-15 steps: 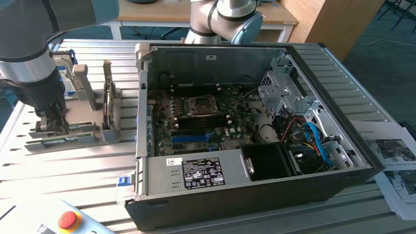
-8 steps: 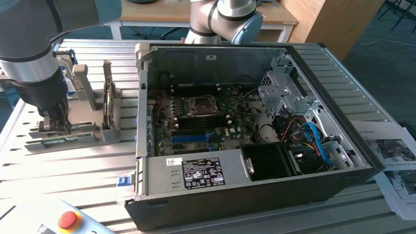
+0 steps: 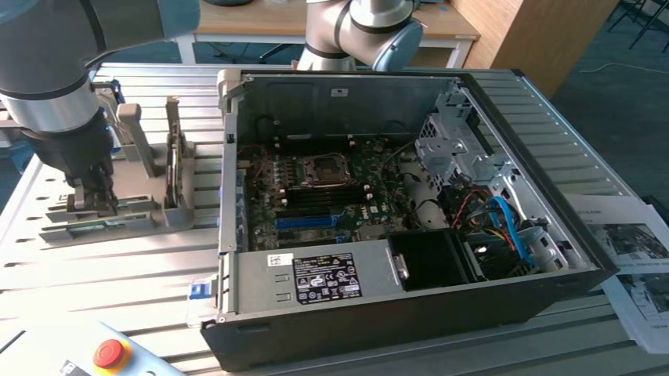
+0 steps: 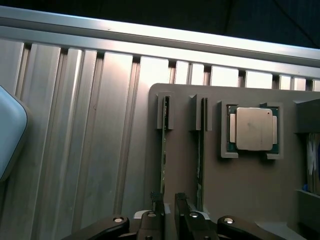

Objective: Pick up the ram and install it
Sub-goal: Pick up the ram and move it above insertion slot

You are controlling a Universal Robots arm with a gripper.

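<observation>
Green and thin, the ram (image 4: 163, 150) stands on edge in a slot of a grey holder (image 4: 240, 195), which the wrist view looks straight down on. The pincer (image 4: 169, 199) is open. Its two dark fingertips (image 4: 156, 200) sit at one end of the ram, the left one over its line, with a gap showing between them. Whether they touch the stick I cannot tell.

A second stick (image 4: 200, 150) stands in the neighbouring slot, parallel and just beside the first. Beyond it a square silver chip (image 4: 252, 128) lies flat in its own recess of the holder. The holder rests on a ribbed aluminium bench (image 4: 100, 130).

The exterior view gives the wider setting. The arm stands over the holder at the exterior view's left. Towards that view's right is an open computer case (image 3: 418, 329) with its circuit board (image 3: 324, 188) exposed. A red button (image 3: 110, 352) sits at the bench's near corner, and printed papers (image 3: 638, 258) lie at the far right.
</observation>
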